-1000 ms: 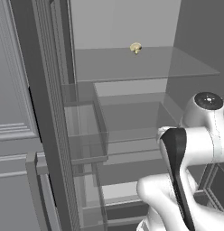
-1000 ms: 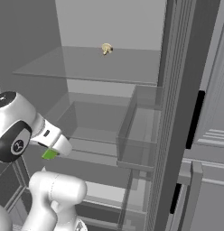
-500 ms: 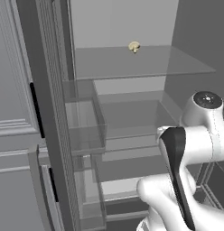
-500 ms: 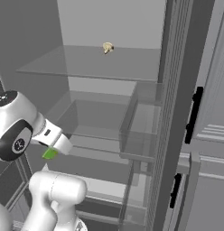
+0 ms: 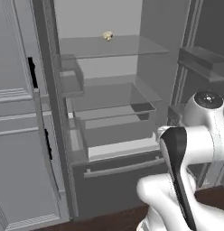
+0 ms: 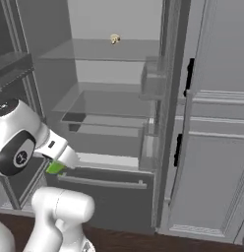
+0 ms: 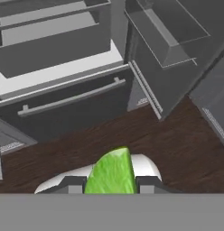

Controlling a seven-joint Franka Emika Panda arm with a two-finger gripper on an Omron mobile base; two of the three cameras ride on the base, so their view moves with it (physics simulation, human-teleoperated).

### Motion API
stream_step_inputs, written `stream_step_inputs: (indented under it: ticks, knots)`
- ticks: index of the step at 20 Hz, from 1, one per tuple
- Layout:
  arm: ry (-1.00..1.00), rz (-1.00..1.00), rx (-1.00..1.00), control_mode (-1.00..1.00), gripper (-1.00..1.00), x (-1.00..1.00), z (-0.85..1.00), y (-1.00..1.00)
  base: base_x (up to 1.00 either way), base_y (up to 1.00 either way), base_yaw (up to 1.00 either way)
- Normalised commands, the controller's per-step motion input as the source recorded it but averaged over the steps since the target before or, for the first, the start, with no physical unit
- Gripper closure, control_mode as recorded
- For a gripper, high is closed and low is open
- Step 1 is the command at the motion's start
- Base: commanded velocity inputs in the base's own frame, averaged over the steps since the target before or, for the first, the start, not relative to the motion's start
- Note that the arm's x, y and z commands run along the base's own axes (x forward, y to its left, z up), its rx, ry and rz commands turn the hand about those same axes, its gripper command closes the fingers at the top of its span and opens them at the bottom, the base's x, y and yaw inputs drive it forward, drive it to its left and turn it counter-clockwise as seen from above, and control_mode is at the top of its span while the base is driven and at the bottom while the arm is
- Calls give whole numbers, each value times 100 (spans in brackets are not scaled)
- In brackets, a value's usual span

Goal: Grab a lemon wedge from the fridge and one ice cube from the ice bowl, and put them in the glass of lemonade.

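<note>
Holding the lemon wedge (image 7: 111, 173) pinched between the two finger tips of the gripper (image 7: 109, 185), low over the dark wood floor (image 7: 177, 140) in front of the fridge (image 5: 109, 135). Seen from the right base camera as a green sliver (image 6: 56, 167) at the gripper (image 6: 62, 162), just before the front edge of the bottom drawer (image 6: 102, 189). Compared with half a second ago, viewed from farther back: drawer and floor now inside both base pictures, fridge shifted sideways, a camera move and not the fridge's. Small beige-yellow lump (image 5: 107, 35) near the back edge of the top glass shelf (image 5: 132, 45), as before.
</note>
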Motion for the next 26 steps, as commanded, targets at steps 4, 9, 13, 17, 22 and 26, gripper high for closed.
stream_step_inputs:
  ticks: [4,9,13,17,22,26]
  knots:
    - [0,0,0,100,100,0,0,0,-88,0,-68]
    - [0,0,0,100,100,0,0,0,-46,-1,-79]
    - [0,0,0,100,100,0,0,0,2,-18,-81]
    - [0,0,0,100,100,0,0,0,23,-64,-63]
    - [0,0,0,100,100,0,0,0,94,-82,-6]
    - [0,0,0,100,100,0,0,0,89,-45,10]
